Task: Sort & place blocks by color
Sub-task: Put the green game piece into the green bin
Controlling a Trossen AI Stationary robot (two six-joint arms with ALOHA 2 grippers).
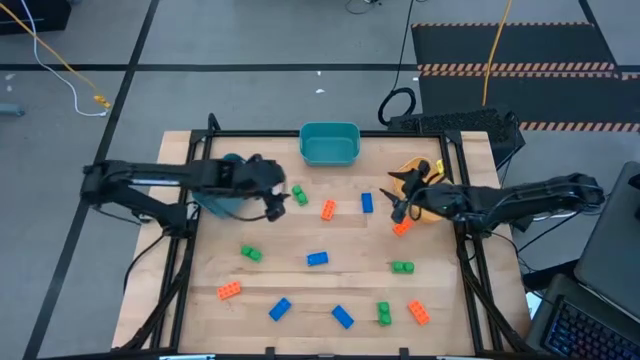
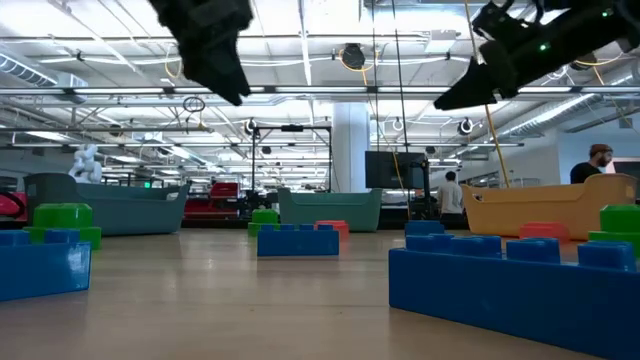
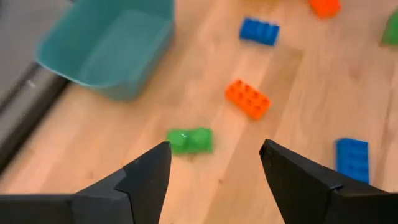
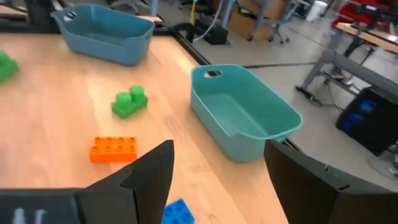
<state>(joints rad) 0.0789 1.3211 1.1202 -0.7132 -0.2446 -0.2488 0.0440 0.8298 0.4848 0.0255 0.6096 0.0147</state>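
Several small studded blocks in green, blue and orange lie scattered flat on the wooden table (image 1: 290, 280). My left gripper (image 1: 275, 202) hangs open above the table's far left, over a green block (image 3: 189, 140), with an orange block (image 3: 247, 98) just beyond. My right gripper (image 1: 400, 207) hangs open above the far right, near a blue block (image 1: 367, 203) and an orange block (image 1: 402, 228). Its wrist view shows a green block (image 4: 129, 102), an orange block (image 4: 113, 149) and the teal bin (image 4: 242, 118) ahead. Both grippers are well clear of the table in the low view.
The teal bin (image 1: 330, 143) stands at the far edge's middle. A blue bin (image 1: 212, 200) sits at the left under my left arm, an orange-yellow bin (image 1: 428, 195) at the right beside my right gripper. More blocks lie along the near edge (image 1: 342, 316).
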